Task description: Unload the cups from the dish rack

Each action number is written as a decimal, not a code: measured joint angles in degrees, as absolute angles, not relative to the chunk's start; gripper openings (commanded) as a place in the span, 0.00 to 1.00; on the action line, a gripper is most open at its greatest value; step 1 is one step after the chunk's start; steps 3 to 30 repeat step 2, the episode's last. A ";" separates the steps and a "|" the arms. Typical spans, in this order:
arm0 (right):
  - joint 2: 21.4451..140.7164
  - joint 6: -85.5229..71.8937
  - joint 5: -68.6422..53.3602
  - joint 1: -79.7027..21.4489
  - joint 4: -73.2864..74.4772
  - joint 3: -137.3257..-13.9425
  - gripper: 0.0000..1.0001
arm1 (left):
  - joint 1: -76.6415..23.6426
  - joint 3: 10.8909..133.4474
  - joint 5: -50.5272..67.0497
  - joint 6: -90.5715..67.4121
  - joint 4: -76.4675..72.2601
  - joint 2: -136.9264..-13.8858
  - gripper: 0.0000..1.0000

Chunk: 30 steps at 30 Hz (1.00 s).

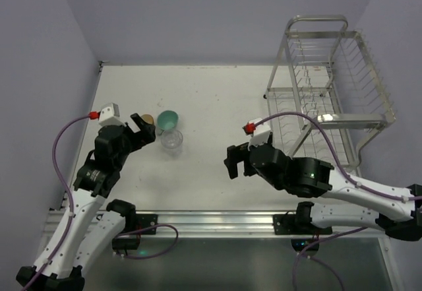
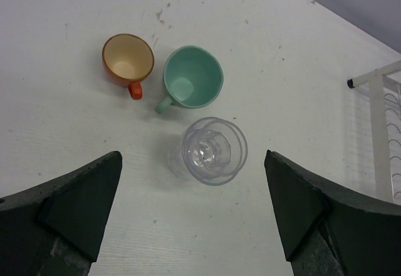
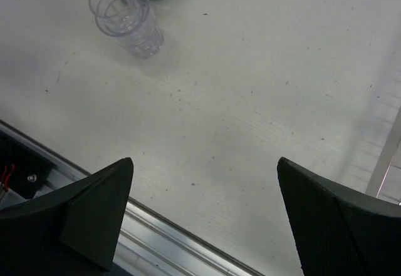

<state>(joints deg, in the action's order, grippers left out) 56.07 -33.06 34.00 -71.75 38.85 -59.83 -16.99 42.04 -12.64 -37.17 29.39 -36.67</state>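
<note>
Standing clustered on table (image 2: 301, 51): 4 cups (image 2: 193, 77).

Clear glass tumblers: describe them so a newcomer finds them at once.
On the white table, look left of the tall silver wire dish rack to a small cluster. The clear glass tumblers stand nested at its near side, before the mint-green mug and orange-red mug; they alone are transparent and handleless.

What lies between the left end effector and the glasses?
Nothing: in the left wrist view only bare table separates the open left end effector from the glasses. The orange mug and green mug stand beyond it.
</note>
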 measured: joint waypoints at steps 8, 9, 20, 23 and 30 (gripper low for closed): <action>52.86 -33.36 33.95 -71.77 37.93 -56.99 0.99 | -16.99 41.67 -12.36 -37.52 29.26 -35.57 1.00; 52.86 -33.36 33.95 -71.77 37.93 -56.99 0.99 | -16.99 41.67 -12.36 -37.52 29.26 -35.57 1.00; 52.86 -33.36 33.95 -71.77 37.93 -56.99 0.99 | -16.99 41.67 -12.36 -37.52 29.26 -35.57 1.00; 52.86 -33.36 33.95 -71.77 37.93 -56.99 0.99 | -16.99 41.67 -12.36 -37.52 29.26 -35.57 1.00; 52.86 -33.36 33.95 -71.77 37.93 -56.99 0.99 | -16.99 41.67 -12.36 -37.52 29.26 -35.57 1.00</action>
